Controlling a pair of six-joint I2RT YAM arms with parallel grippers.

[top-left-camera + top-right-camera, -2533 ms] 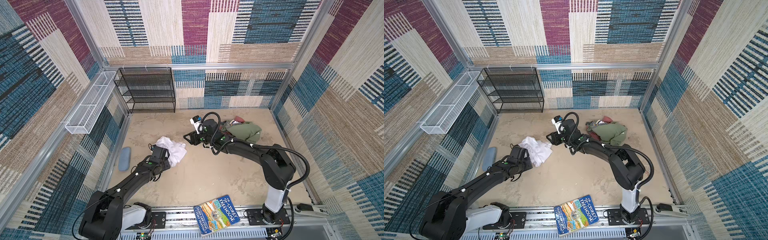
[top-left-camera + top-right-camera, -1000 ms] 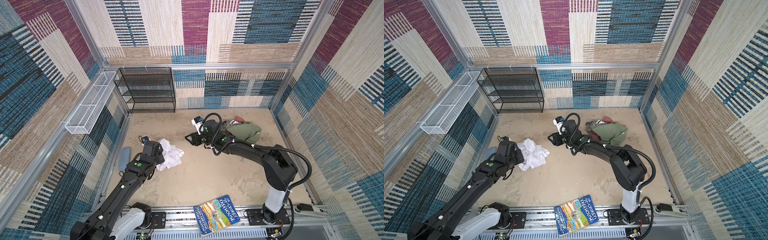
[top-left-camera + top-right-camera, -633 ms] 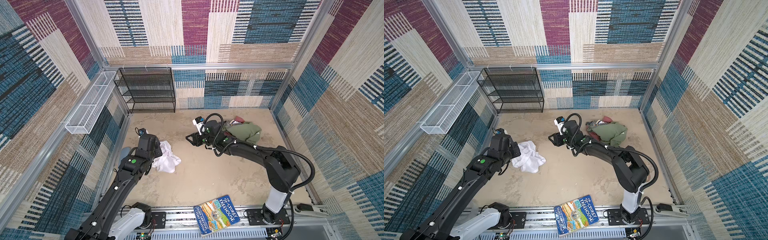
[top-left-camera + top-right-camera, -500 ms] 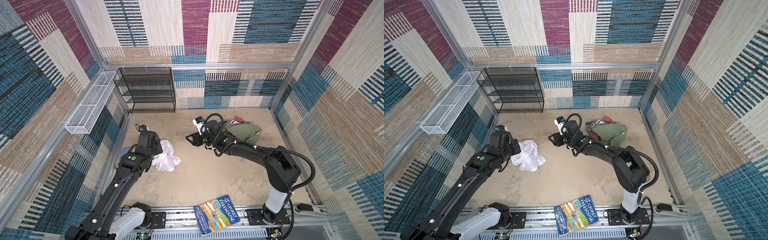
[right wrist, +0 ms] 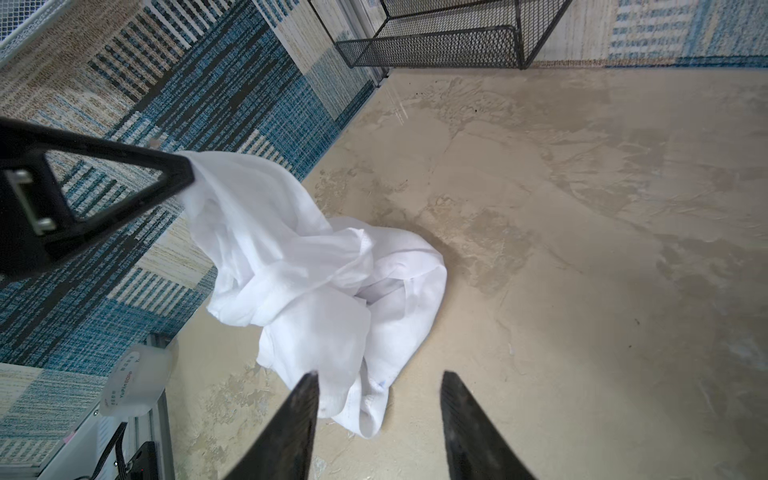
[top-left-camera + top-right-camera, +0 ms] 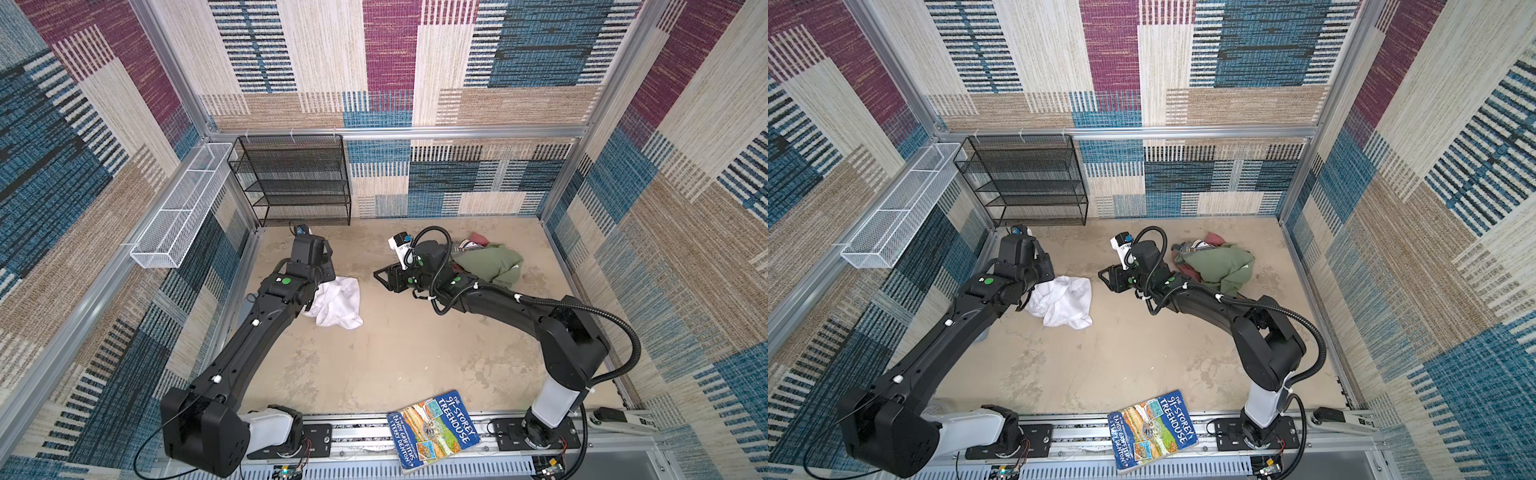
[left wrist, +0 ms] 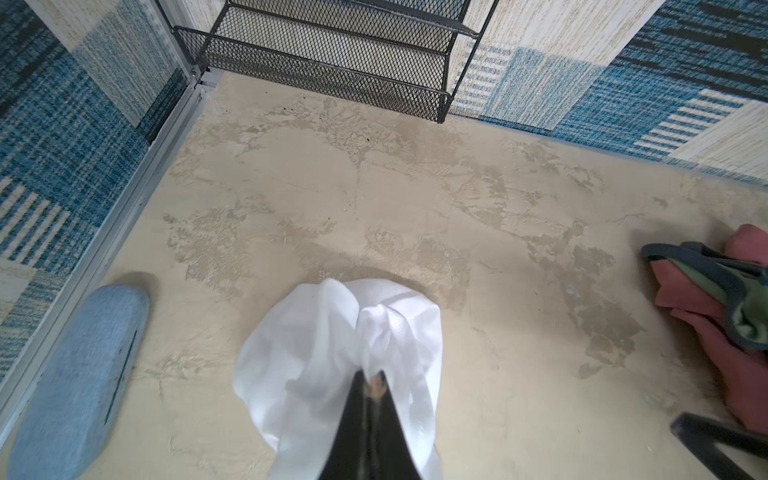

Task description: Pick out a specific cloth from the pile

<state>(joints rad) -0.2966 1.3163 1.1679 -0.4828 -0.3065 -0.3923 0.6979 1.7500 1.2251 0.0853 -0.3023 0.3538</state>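
**White cloth held by the left arm, clear of the pile**

A white wire basket (image 6: 183, 216) hangs on the left wall. Below it a pale blue padded thing (image 7: 79, 374) lies on the floor by the wall, perhaps a slipper; the view is too blurred to tell. A black mesh shelf (image 6: 297, 183) stands at the back.

The left gripper (image 7: 374, 382) has its jaws pinched together on the cloth (image 6: 338, 303). One end of the cloth is raised and the rest is bunched on the sandy floor (image 6: 395, 353).

The right gripper (image 5: 378, 380) points at the cloth with its jaws apart, holding nothing. A book (image 6: 432, 434) lies on the front rail.

The pile (image 6: 486, 264), green over red, sits behind the right arm, well apart from the cloth.
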